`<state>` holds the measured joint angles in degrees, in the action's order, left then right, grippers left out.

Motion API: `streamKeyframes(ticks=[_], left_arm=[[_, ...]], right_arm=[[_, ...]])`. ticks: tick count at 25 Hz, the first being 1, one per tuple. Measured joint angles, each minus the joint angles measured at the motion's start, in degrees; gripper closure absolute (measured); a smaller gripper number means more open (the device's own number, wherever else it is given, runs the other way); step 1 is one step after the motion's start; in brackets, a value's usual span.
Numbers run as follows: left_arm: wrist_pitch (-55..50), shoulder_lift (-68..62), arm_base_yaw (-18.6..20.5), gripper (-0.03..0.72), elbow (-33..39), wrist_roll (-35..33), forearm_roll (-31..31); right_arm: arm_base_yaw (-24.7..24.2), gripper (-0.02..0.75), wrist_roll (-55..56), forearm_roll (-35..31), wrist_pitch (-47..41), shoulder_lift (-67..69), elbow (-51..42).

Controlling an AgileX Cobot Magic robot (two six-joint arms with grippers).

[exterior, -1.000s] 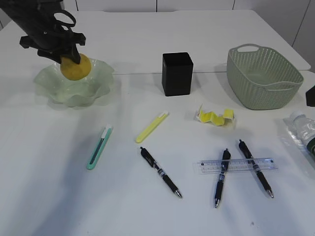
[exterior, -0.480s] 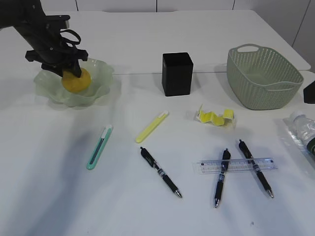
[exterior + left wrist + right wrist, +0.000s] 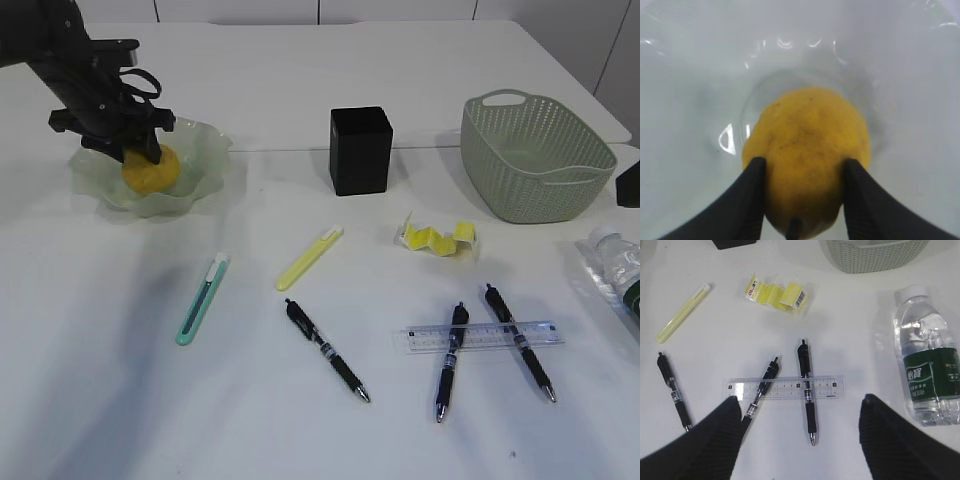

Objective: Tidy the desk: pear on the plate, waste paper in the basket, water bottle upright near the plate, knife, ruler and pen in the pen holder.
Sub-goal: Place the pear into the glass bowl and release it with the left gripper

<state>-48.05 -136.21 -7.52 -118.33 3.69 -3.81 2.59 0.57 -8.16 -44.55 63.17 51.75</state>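
The pear (image 3: 148, 170) is seated in the plate (image 3: 205, 150), clamped by the left pincer (image 3: 802, 192). The right pincer (image 3: 799, 427) is held spread wide, gripping nothing, above the ruler (image 3: 785, 388).

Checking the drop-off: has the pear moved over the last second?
Yes. The pear, in the left pincer, has sunk lower into the plate, which stayed put.

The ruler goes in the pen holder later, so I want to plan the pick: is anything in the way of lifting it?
Yes. Two black pens lie across the ruler, resting on top of it, so they block a clean lift. The desk path from there to the pen holder has the yellow waste paper on it.
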Motion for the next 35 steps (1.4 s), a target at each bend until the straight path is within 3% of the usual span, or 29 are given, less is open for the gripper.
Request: streamKeyframes(ticks=[11,16,24,35], left_arm=[[0.58,-0.99,0.00,0.380,-0.02,0.00,-0.32],[0.58,-0.99,0.00,0.325,-0.02,0.00,-0.32],[0.66,-1.12,0.00,0.167,-0.02,0.00,-0.32],[-1.44,3.77,0.00,0.146,-0.02,0.00,-0.11]], right_arm=[[0.00,0.198,-0.04,-0.05,0.10,0.00,0.00],[0.00,0.198,-0.04,-0.05,0.14,0.00,0.00],[0.00,0.198,-0.04,-0.05,0.23,0.00,0.00],[0.00,0.198,-0.16,-0.05,0.54,0.00,0.00]])
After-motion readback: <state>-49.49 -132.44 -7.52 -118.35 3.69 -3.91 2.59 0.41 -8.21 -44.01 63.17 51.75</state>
